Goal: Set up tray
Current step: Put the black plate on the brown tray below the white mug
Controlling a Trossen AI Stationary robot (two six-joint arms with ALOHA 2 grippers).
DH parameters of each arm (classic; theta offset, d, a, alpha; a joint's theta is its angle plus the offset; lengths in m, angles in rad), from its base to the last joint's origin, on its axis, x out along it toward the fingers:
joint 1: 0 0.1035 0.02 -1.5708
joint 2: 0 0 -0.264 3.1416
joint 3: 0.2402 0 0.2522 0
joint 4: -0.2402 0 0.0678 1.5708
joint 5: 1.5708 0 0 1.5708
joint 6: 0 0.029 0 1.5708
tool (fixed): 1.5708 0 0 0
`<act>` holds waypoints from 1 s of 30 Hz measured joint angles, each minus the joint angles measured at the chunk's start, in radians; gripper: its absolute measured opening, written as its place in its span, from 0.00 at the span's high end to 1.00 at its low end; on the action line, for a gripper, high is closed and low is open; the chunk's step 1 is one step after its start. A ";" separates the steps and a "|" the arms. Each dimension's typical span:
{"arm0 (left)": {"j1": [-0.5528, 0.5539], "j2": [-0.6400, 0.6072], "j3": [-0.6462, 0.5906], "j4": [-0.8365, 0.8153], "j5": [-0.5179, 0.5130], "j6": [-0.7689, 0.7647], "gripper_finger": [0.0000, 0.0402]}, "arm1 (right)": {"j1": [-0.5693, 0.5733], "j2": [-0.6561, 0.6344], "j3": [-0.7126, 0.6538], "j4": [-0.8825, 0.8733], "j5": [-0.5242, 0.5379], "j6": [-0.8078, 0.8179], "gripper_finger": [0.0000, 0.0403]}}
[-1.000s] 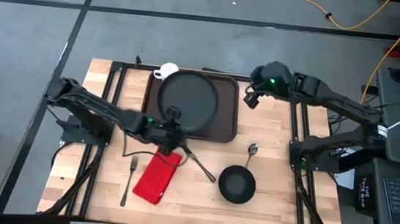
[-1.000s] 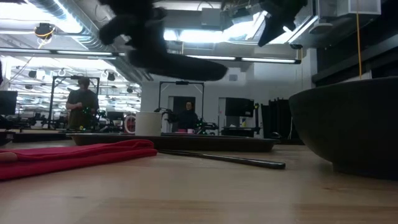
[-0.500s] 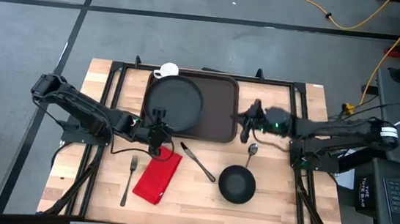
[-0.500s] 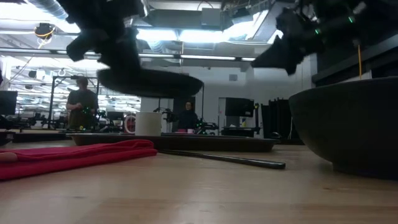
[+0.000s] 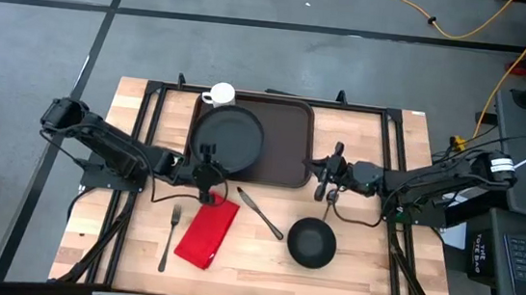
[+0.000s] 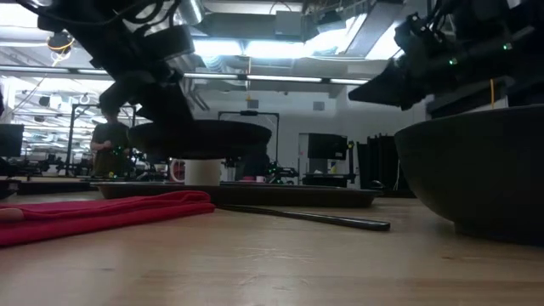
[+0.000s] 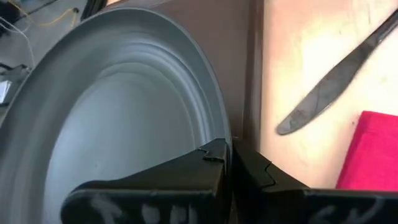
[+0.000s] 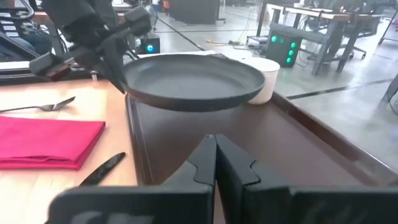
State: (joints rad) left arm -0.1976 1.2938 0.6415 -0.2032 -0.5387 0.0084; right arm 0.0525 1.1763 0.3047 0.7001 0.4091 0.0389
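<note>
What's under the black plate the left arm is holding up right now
The plate, gripped at its rim by the left end effector, hangs above the left part of the brown tray. The tray floor visible beneath looks bare; the stretch under the plate's far side is covered.

A robotics lab: equipment racks (image 6: 85,136), monitors (image 6: 327,146), exposed ceiling ducts (image 6: 255,21).

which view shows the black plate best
The right wrist view: the whole black plate shows from the side, held above the tray by the left pincer. High view gives its top, low view its edge, left wrist view only part.
</note>
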 joint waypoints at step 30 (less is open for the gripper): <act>0.076 0.096 -0.051 0.075 0.151 0.039 1.00 | -0.001 0.001 0.006 -0.012 -0.001 0.005 0.97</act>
State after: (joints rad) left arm -0.1215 1.3902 0.5909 -0.1281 -0.3876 0.0471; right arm 0.0517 1.1770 0.3103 0.6886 0.4077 0.0437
